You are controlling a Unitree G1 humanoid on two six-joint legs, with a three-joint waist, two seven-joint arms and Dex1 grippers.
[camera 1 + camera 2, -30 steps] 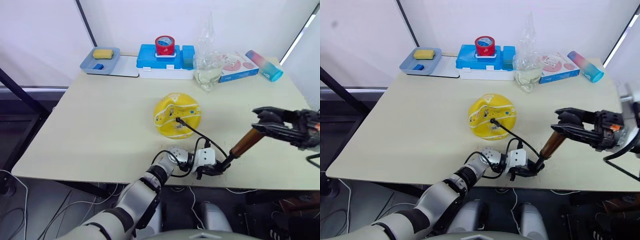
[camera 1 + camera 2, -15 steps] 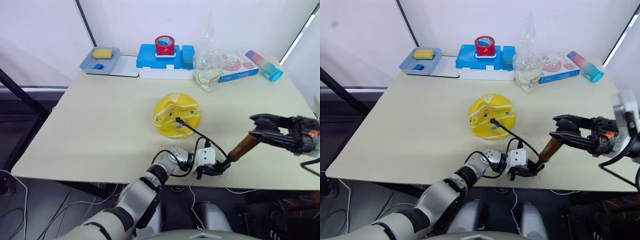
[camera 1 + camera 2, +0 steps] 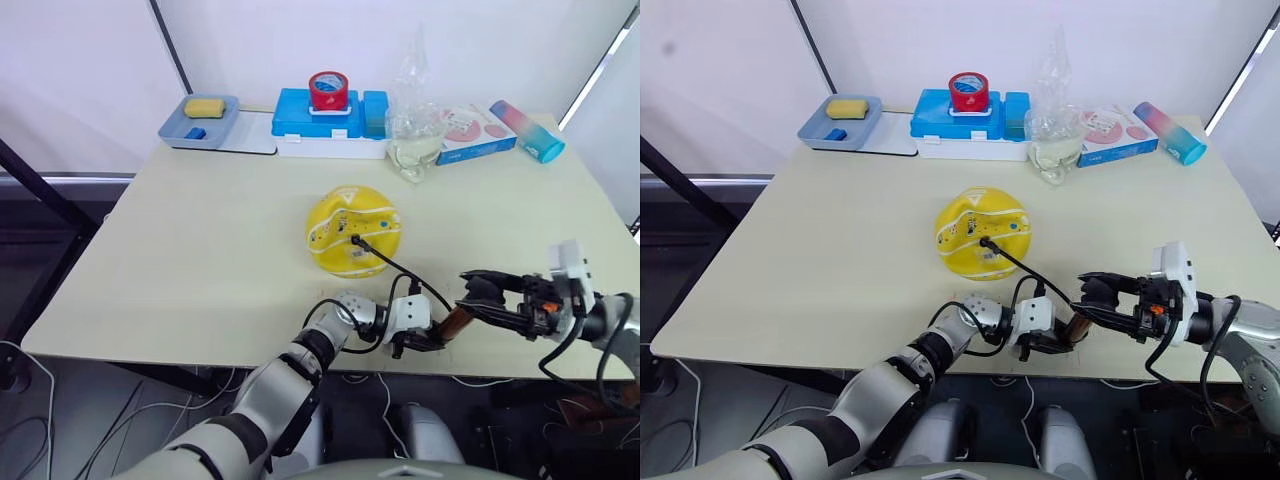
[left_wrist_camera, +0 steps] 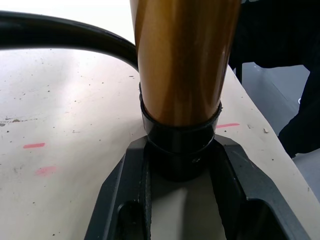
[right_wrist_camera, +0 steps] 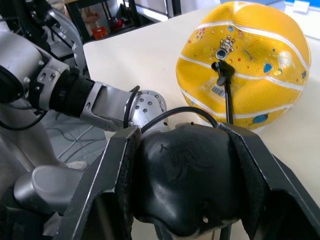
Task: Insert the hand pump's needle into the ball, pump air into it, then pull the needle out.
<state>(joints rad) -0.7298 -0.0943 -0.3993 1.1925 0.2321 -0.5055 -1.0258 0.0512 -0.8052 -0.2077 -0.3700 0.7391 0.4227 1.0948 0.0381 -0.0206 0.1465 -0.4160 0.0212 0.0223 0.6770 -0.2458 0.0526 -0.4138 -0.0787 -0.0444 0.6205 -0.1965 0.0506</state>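
Left gripper (image 3: 418, 343) low at bench (image 3: 200, 250) front edge, jaws clamped on pump (image 4: 182, 75) base cap. Right gripper (image 3: 480, 298) level, reaching in from right, jaws clamped on pump handle (image 5: 185, 175). One ball (image 3: 354, 230), dented, mid-bench, needle (image 5: 220, 66) in valve. One pump.

A lab or test room: a plain tabletop (image 3: 200, 250) against white blinds (image 3: 80, 70), loose cables (image 3: 30, 400) on the floor, red tape marks (image 4: 35, 145).
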